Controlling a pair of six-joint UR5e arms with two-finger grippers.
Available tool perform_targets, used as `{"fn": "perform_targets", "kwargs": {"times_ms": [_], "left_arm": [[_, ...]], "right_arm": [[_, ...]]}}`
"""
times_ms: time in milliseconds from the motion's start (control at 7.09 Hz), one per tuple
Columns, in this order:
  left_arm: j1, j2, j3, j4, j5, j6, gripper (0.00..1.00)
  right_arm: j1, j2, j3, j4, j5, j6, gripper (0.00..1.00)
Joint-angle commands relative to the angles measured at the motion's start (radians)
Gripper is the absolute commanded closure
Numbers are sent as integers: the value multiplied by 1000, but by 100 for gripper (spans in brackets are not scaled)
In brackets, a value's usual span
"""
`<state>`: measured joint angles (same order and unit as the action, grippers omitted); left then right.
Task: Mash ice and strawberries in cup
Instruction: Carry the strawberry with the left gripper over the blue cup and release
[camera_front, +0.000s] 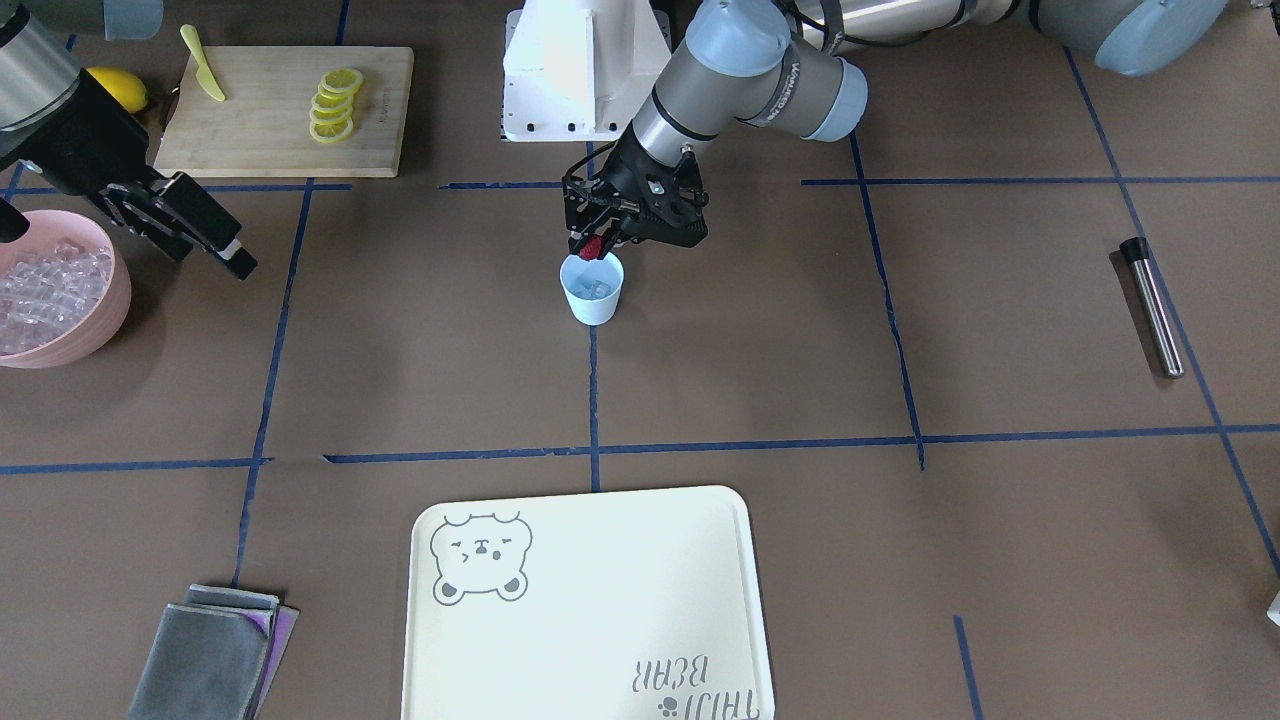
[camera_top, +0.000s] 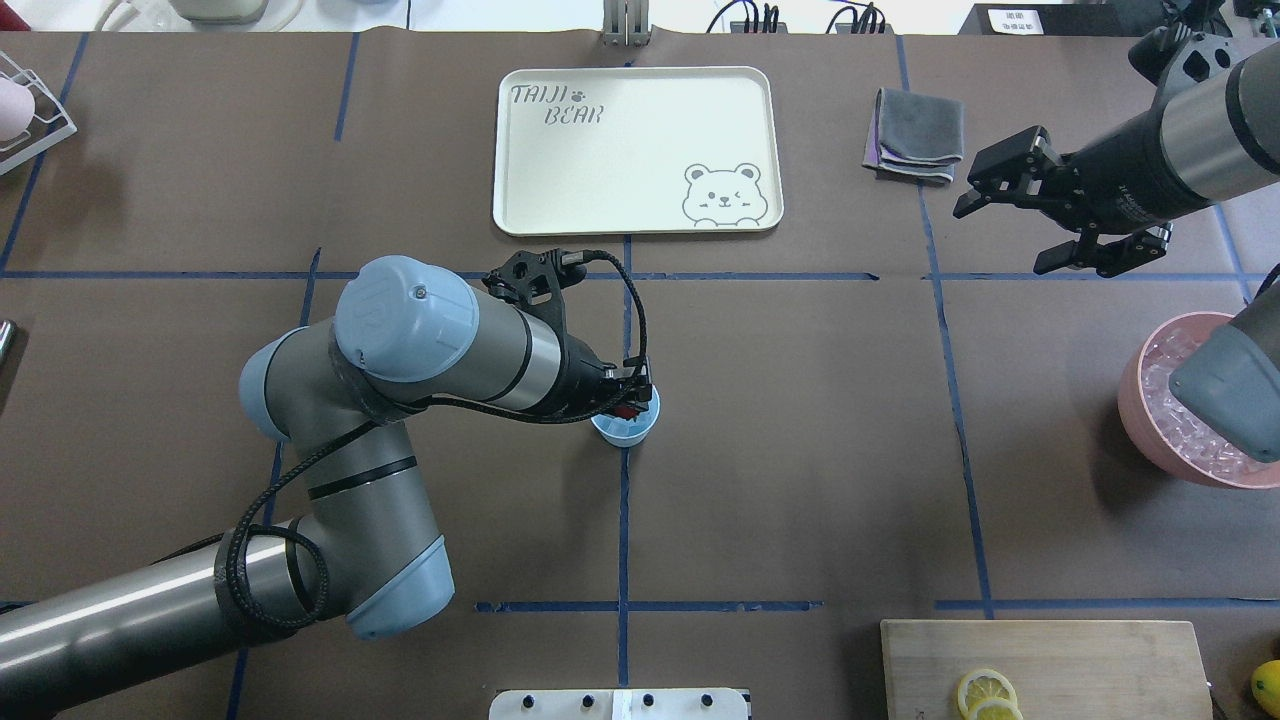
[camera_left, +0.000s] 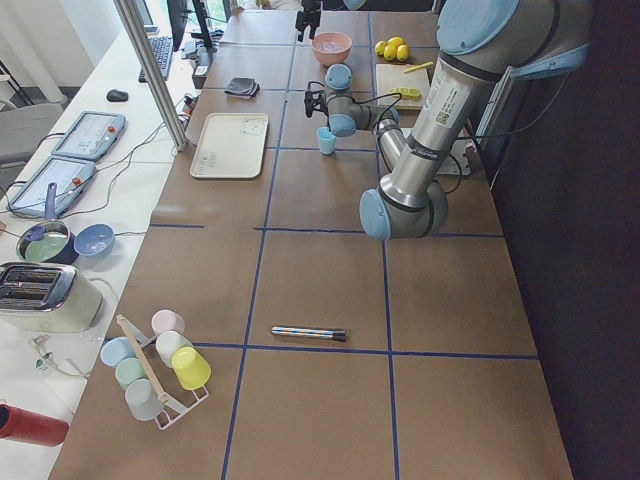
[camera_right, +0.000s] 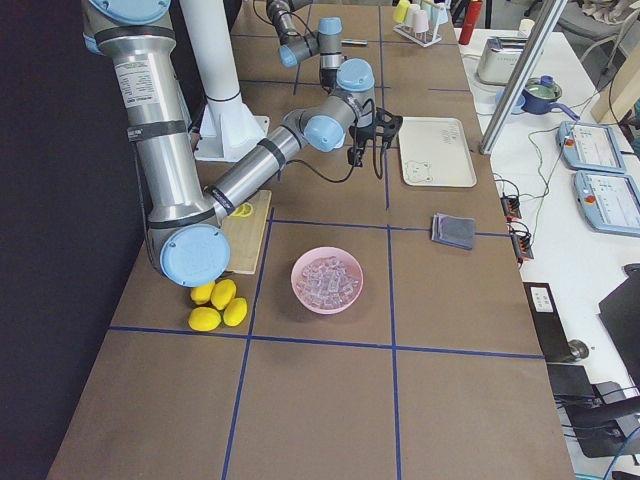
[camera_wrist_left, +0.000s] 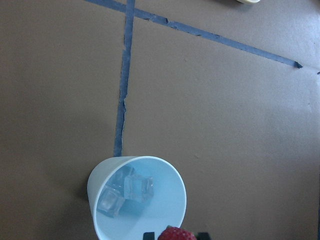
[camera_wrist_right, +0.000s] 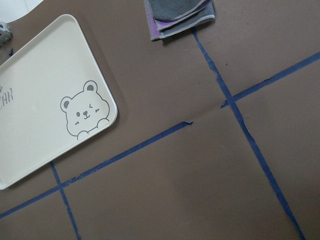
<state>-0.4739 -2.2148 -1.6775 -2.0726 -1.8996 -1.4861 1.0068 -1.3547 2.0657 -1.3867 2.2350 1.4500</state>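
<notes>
Left claw (camera_front: 598, 245) pinching strawberry (camera_front: 589, 248) just above cup (camera_front: 592, 295) | I see ice (camera_wrist_left: 131, 190) inside | right claw (camera_top: 1003, 232) spread above desk (camera_top: 800, 450), near pink bowl (camera_top: 1135, 400)

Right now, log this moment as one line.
left gripper: shut on strawberry above cup rim | cup: upright, ice inside | right gripper: open, empty, near pink bowl

Left hand (camera_front: 598, 247) pinched, right hand (camera_top: 1003, 237) splayed
</notes>
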Motion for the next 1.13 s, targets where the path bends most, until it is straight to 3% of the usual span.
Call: {"fn": "perform_targets", "kwargs": {"times_ms": [0,141,282,423,846,987], "left_arm": [[0,0,2,-6,23,3,70],[0,4,4,-27,24,4,39],[-2,6,2,-29,24,4,19],[-3,7,2,-30,24,6,9],[-87,84,-43,-32,13,39,7],[-139,131,-71,-27,-72,114,7]], "right_arm": [[-1,0,1,0,0,0,0],[-1,0,1,0,0,0,0],[-1,0,-1,0,0,0,0],[-1,0,-1,0,0,0,0],[6,-26,1,2,1,-37,0],[18,-41,2,2,5,-55,0]]}}
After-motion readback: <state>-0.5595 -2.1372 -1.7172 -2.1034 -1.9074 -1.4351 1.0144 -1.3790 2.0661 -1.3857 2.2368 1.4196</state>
